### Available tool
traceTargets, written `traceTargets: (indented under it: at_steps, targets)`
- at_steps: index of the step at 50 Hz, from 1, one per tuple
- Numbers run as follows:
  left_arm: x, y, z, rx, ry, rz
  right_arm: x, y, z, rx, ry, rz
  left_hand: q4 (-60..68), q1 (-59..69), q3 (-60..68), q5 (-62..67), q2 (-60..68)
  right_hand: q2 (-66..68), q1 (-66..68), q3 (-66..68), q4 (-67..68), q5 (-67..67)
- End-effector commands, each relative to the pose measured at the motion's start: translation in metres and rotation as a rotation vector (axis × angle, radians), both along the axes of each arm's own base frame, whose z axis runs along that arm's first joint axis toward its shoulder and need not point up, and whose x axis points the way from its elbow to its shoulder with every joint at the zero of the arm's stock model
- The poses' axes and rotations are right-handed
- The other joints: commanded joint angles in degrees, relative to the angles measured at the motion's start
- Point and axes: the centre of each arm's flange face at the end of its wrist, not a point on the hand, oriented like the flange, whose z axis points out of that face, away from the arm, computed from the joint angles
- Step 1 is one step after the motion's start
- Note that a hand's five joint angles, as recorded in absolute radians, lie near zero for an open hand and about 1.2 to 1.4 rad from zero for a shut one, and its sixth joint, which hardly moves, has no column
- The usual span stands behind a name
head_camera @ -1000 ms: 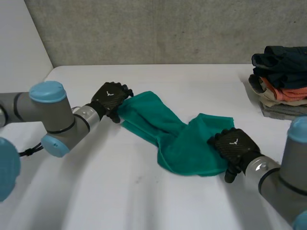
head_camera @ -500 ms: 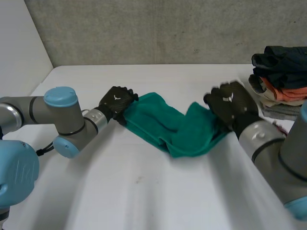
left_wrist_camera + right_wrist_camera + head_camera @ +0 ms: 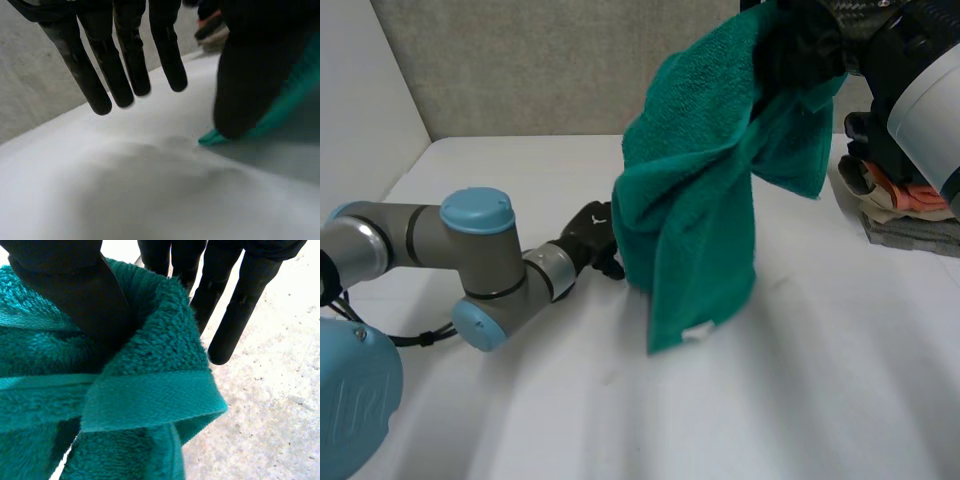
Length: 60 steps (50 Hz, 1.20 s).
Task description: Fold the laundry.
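Aloft, rumpled green towel (image 3: 690,190); right hand (image 3: 808,45) fingers pinch hem, left hand (image 3: 591,232) fingers straight.

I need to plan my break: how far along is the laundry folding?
Done: a stack of folded clothes sits at the right of the table. In hand: the right hand pinches the green towel and holds it high, hanging unfolded; the left hand is open by its lower corner. Left: spread the towel, fold it, stack it.
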Motion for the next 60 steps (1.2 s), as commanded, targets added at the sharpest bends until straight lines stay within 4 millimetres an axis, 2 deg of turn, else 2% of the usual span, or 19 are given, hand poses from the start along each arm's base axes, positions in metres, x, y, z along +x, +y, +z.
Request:
traceTargets:
  at_steps: [1, 3, 4, 7, 14, 20, 21, 22, 23, 28, 33, 36, 40, 42, 51, 56, 58, 59, 60]
  targets:
    - [-0.015, 0.028, 0.013, 0.256, 0.166, -0.040, -0.001, -0.005, -0.007, 0.006, 0.012, -0.014, 22.73, 20.84, 22.37, 22.86, 22.30, 13.31, 18.78, 11.83, 11.39, 13.33]
    - [-0.016, 0.036, 0.018, 0.299, 0.185, -0.065, 0.000, -0.006, -0.008, 0.007, 0.016, -0.015, 30.44, 28.54, 30.07, 30.57, 30.01, 13.31, 18.78, 11.83, 11.39, 13.33]
    - [-0.015, 0.040, 0.024, 0.309, 0.195, -0.083, 0.000, -0.007, -0.009, 0.009, 0.017, -0.017, 41.45, 39.56, 41.09, 41.58, 41.02, 13.31, 18.78, 11.83, 11.39, 13.33]
    - [-0.008, 0.041, 0.034, 0.304, 0.200, -0.070, 0.002, -0.010, -0.015, 0.022, 0.030, -0.016, 41.56, 39.67, 41.20, 41.70, 41.13, 13.31, 18.78, 11.83, 11.39, 13.33]
    - [0.027, 0.034, 0.072, 0.274, 0.230, 0.011, -0.003, -0.023, -0.021, 0.035, 0.046, -0.050, 41.56, 39.67, 41.20, 41.70, 41.13, 13.31, 18.78, 11.83, 11.39, 13.33]
    - [0.044, 0.029, 0.094, 0.197, 0.254, 0.051, -0.005, -0.029, -0.025, 0.041, 0.052, -0.065, 41.56, 39.67, 41.20, 41.70, 41.13, 13.31, 18.78, 11.83, 11.39, 13.33]
    - [0.049, 0.027, 0.097, 0.194, 0.255, 0.071, -0.005, -0.030, -0.028, 0.046, 0.058, -0.067, 31.93, 30.03, 31.56, 32.06, 31.50, 13.31, 18.78, 11.83, 11.39, 13.33]
    - [0.057, 0.027, 0.098, 0.192, 0.253, 0.098, -0.004, -0.032, -0.030, 0.049, 0.065, -0.069, 11.35, 9.45, 10.98, 11.48, 10.92, 13.31, 18.78, 11.83, 11.39, 13.33]
    - [0.060, 0.028, 0.099, 0.192, 0.253, 0.108, -0.003, -0.036, -0.035, 0.059, 0.079, -0.072, 6.81, 4.92, 6.45, 6.94, 6.38, 13.31, 18.78, 11.83, 11.39, 13.33]
    - [0.074, 0.053, 0.089, 0.240, 0.227, 0.145, -0.001, -0.041, -0.043, 0.078, 0.093, -0.077, -6.66, -8.55, -7.02, -6.53, -7.09, 13.31, 18.78, 11.83, 11.39, 13.33]
    - [0.076, 0.070, 0.074, 0.245, 0.225, 0.135, 0.000, -0.039, -0.038, 0.075, 0.072, -0.087, -8.20, -10.10, -8.57, -8.07, -8.63, 13.31, 18.78, 11.83, 11.39, 13.33]
    - [0.073, 0.075, 0.063, 0.232, 0.227, 0.122, -0.001, -0.038, -0.033, 0.062, 0.061, -0.092, -8.04, -9.93, -8.40, -7.90, -8.47, 13.31, 18.78, 11.83, 11.39, 13.33]
    - [0.049, 0.086, 0.042, 0.218, 0.194, 0.046, -0.002, -0.034, -0.021, 0.036, 0.043, -0.094, -7.87, -9.76, -8.23, -7.74, -8.30, 13.31, 18.78, 11.83, 11.39, 13.33]
    - [0.035, 0.091, 0.037, 0.199, 0.177, 0.003, -0.003, -0.031, -0.016, 0.024, 0.036, -0.094, -8.03, -9.93, -8.40, -7.90, -8.46, 13.31, 18.78, 11.83, 11.39, 13.33]
    - [-0.002, 0.092, 0.028, 0.160, 0.157, -0.034, -0.015, -0.014, 0.017, -0.058, -0.026, -0.123, -9.38, -11.27, -9.74, -9.25, -9.81, 13.31, 18.78, 11.83, 11.39, 13.33]
    - [-0.020, 0.100, 0.021, 0.175, 0.146, -0.073, -0.017, -0.013, 0.020, -0.065, -0.035, -0.135, -8.21, -10.10, -8.57, -8.08, -8.64, 13.31, 18.78, 11.83, 11.39, 13.33]
    - [-0.025, 0.097, 0.021, 0.177, 0.150, -0.074, -0.017, -0.013, 0.020, -0.064, -0.035, -0.137, 3.17, 1.27, 2.80, 3.30, 2.74, 13.31, 18.78, 11.83, 11.39, 13.33]
    - [-0.026, 0.095, 0.021, 0.178, 0.151, -0.066, -0.018, -0.013, 0.020, -0.065, -0.036, -0.138, 16.06, 14.16, 15.69, 16.19, 15.63, 13.31, 18.78, 11.83, 11.39, 13.33]
    - [-0.027, 0.092, 0.022, 0.177, 0.157, -0.044, -0.018, -0.013, 0.019, -0.061, -0.033, -0.138, 39.50, 37.61, 39.13, 39.63, 39.07, 13.31, 18.78, 11.83, 11.39, 13.33]
